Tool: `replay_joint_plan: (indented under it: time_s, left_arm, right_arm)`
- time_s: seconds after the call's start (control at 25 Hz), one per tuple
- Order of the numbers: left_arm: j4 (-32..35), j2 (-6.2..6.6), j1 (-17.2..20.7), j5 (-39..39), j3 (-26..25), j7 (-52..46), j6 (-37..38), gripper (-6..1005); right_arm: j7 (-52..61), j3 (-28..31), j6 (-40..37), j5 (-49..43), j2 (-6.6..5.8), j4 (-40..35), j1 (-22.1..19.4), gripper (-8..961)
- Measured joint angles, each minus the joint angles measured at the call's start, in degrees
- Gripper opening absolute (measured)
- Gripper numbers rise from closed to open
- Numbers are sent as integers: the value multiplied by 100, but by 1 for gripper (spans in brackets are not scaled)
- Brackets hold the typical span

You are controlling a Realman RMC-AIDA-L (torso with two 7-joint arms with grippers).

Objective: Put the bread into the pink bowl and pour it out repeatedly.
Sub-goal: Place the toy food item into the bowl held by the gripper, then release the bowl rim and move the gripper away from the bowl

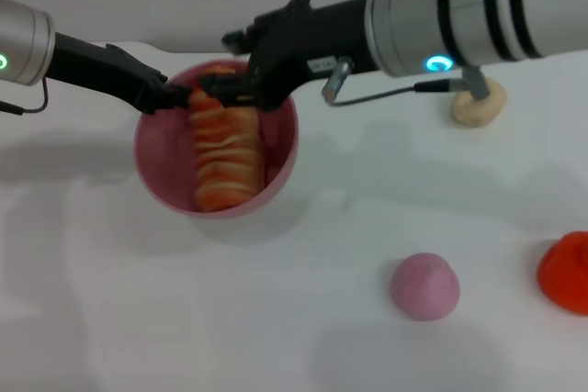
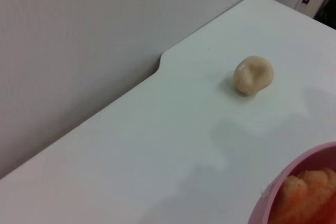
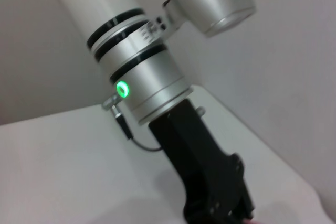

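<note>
Bread [image 1: 223,158] lay inside pink bowl [image 1: 280,167] | left gripper [image 1: 175,96] pinched rim | right gripper [image 1: 220,89] was opening above rim.

The left gripper [image 1: 173,96] reaches in from the left to the pink bowl's [image 1: 152,167] far rim; the right gripper [image 1: 220,89] reaches over that same rim from the right.

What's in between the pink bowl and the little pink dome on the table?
Nothing. In the head view, only bare white table lies between the bowl and the dome.
</note>
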Motion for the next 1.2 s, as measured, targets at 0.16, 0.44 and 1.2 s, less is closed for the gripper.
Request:
replay_joint_plan:
  time_s: [0.16,0.44,1.2]
  left_arm:
    - [0,-6,3,6,0,-2,8,44]
    - [0,-15,13,9,34,-18,13,44]
    - [-90,-244,10,395,150,-310,-120,44]
  right_arm:
    - [-166,256,-45,7,20,-571,-247,504]
    - [-1228,829,-1348,725,78,-1693,-1485,633]
    - [-10944,1484,-328,9086,34,3035,-2528,652]
